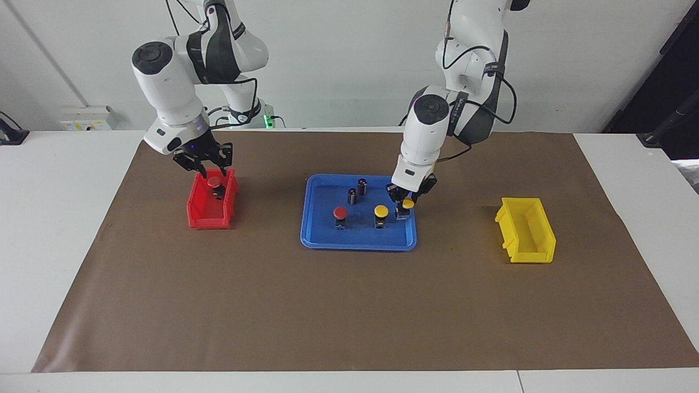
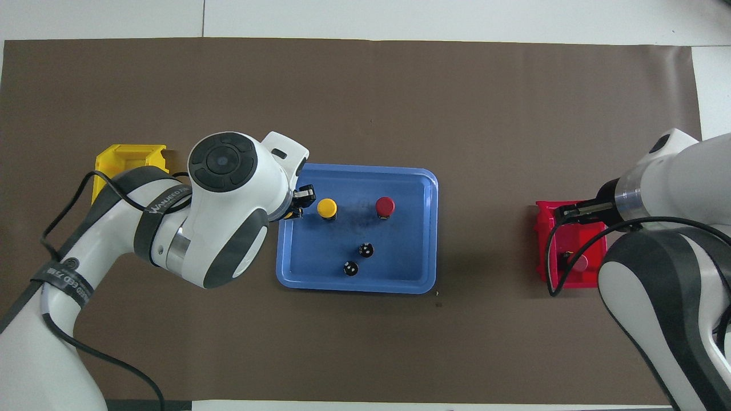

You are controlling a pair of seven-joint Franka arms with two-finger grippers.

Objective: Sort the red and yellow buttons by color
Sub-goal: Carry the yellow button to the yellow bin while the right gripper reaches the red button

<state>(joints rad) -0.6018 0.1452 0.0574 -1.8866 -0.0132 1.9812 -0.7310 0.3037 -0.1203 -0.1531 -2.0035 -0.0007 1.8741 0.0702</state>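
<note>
My left gripper (image 1: pixel 406 200) is shut on a yellow button (image 1: pixel 408 204) and holds it just above the blue tray (image 1: pixel 357 245), at the tray's end toward the left arm. In the overhead view the left wrist hides most of that button. On the tray stand a second yellow button (image 1: pixel 380 210) (image 2: pixel 326 207) and a red button (image 1: pixel 340 212) (image 2: pixel 385 205). Another red button (image 1: pixel 214 183) (image 2: pixel 579 263) lies in the red bin (image 1: pixel 203 217). My right gripper (image 1: pixel 210 165) (image 2: pixel 564 212) hangs open above that bin, clear of the button.
Two dark capless cylinders (image 2: pixel 366 249) (image 2: pixel 350 268) stand in the tray on the side nearer the robots. A yellow bin (image 1: pixel 527 230) (image 2: pixel 123 160) sits on the brown mat toward the left arm's end of the table.
</note>
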